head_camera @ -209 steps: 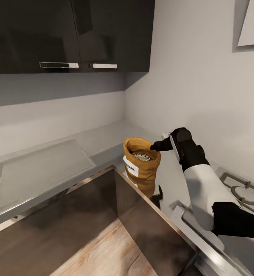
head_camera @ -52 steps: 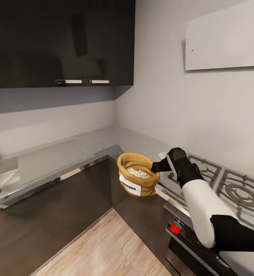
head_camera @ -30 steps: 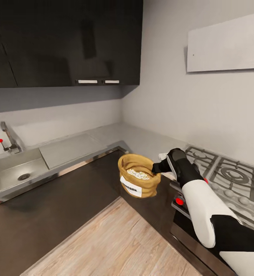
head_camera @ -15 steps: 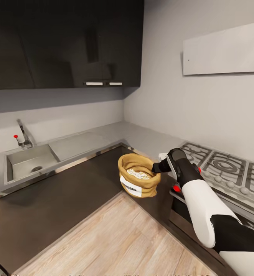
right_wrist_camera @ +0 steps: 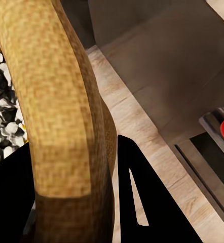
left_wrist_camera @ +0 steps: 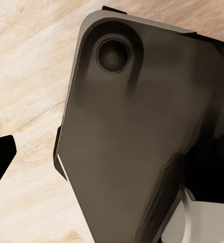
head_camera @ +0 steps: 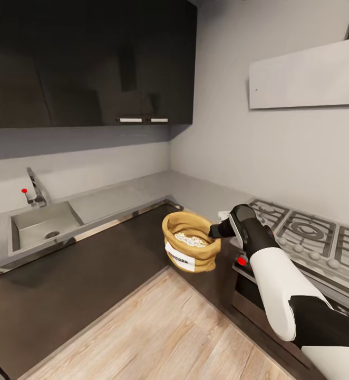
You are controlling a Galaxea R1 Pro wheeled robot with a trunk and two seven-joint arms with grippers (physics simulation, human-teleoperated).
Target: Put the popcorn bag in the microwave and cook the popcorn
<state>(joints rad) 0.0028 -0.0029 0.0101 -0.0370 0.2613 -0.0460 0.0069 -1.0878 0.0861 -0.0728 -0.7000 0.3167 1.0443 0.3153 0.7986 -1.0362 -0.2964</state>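
The popcorn bag [head_camera: 190, 249] is a tan sack with a white label, hanging in the air in front of the dark lower cabinets and above the wooden floor. Whitish popcorn [head_camera: 191, 240] fills its open top. My right gripper [head_camera: 214, 231] is shut on the bag's rolled rim at its right side. In the right wrist view the rim [right_wrist_camera: 56, 101] runs between the two black fingers [right_wrist_camera: 142, 202], with popcorn [right_wrist_camera: 3, 126] inside. The grey countertop [head_camera: 143, 190] wraps the corner behind the bag. One black fingertip [left_wrist_camera: 0, 162] of my left gripper hangs over the floor. The microwave is out of view.
A steel sink [head_camera: 37, 221] with a faucet [head_camera: 35, 187] sits in the worktop at the left. The gas hob [head_camera: 301, 232] lies at the right, with a red knob [head_camera: 241, 260] below it and the white hood [head_camera: 306, 74] above. Dark upper cabinets [head_camera: 90, 63] hang over the corner.
The bag has left the countertop corner and is now held in the air. The camera backed away from the corner, bringing the sink and more hob into view.
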